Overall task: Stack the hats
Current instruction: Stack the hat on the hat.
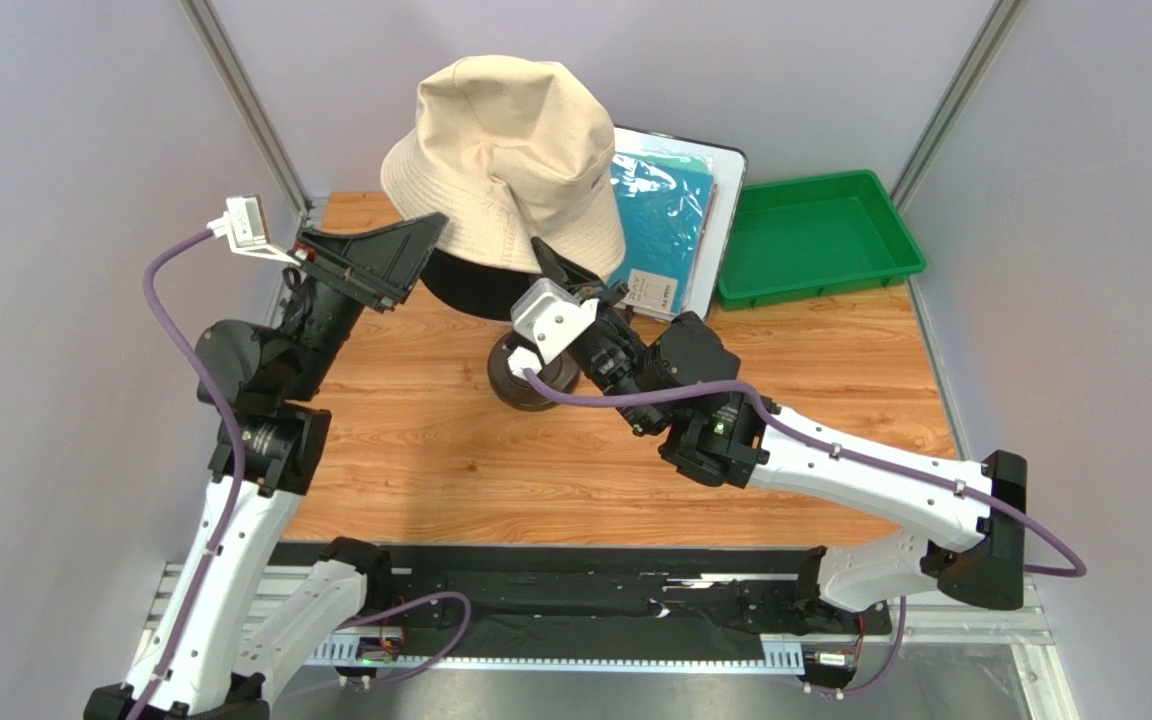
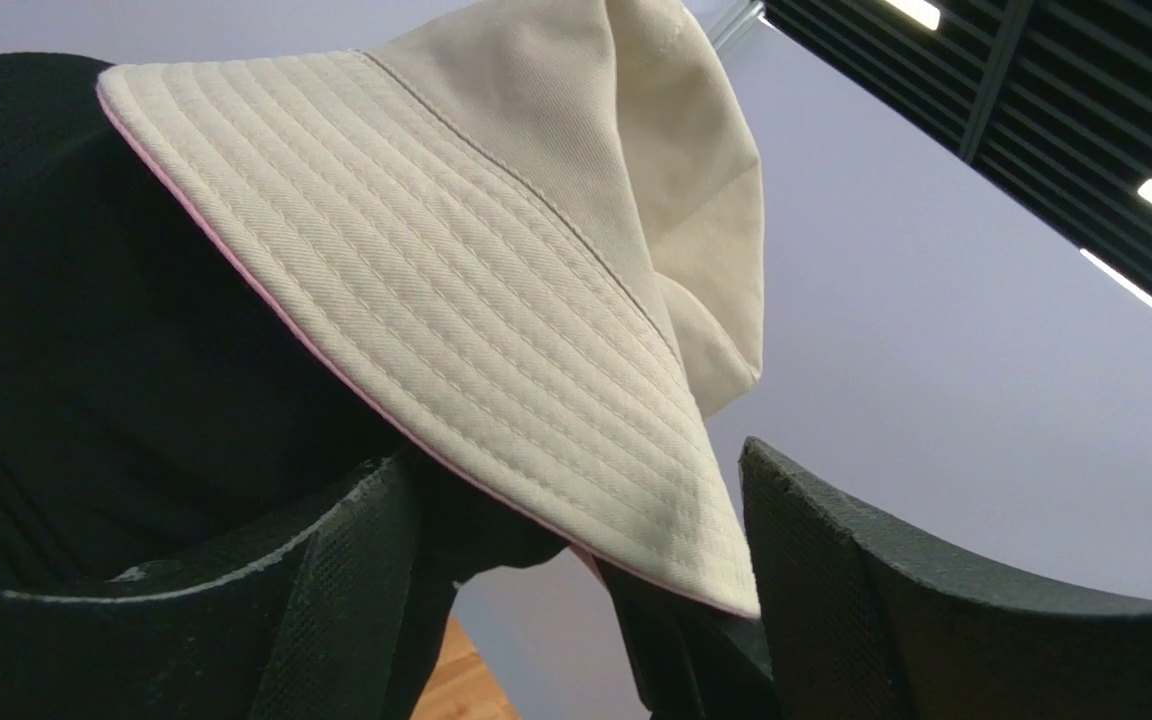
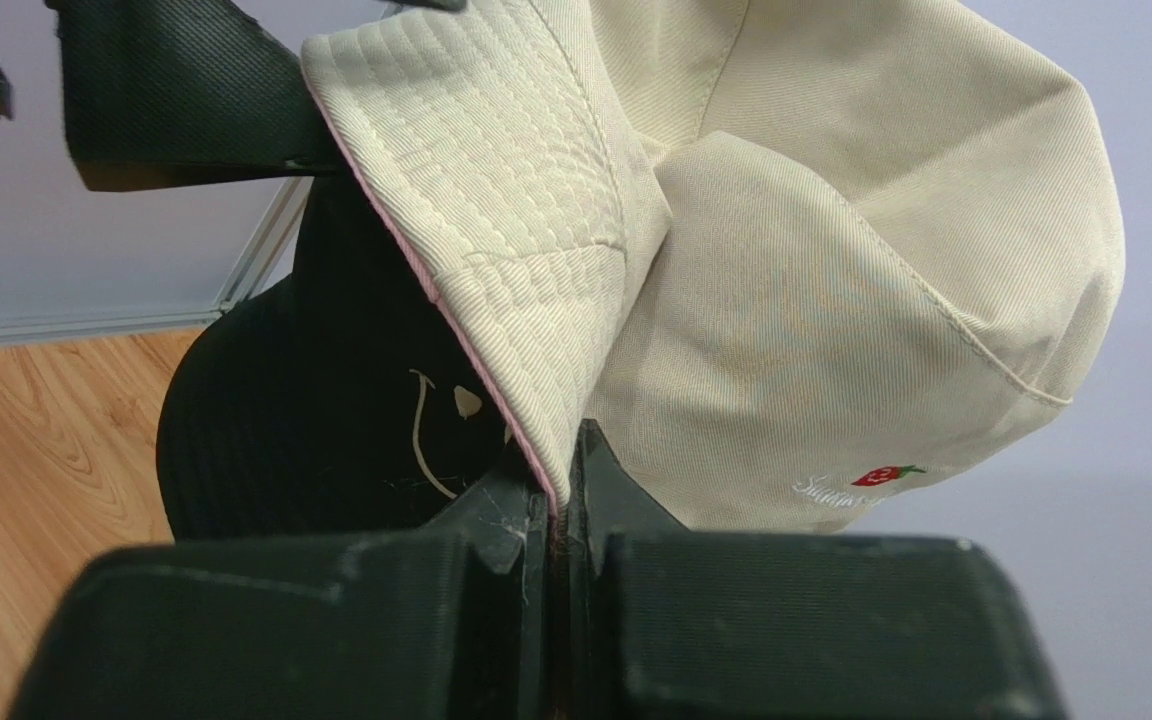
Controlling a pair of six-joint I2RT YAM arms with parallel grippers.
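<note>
The beige hat (image 1: 507, 158) sat topmost, crown up and tilted, over the black hat (image 1: 462, 288) on a stand whose dark base (image 1: 512, 383) stood on the table (image 1: 417, 450). The right end effector (image 3: 567, 488) was clamped on the beige brim, probably to tug it down and seat it squarely. The left end effector (image 2: 582, 510) stood apart, its fingers straddling the opposite brim without pinching, seemingly placed to take that side so the floppy cloth would settle evenly.

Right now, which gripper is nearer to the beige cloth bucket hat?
Right. The right gripper pinches the beige hat by its brim; the left gripper stands open at the opposite edge.
</note>
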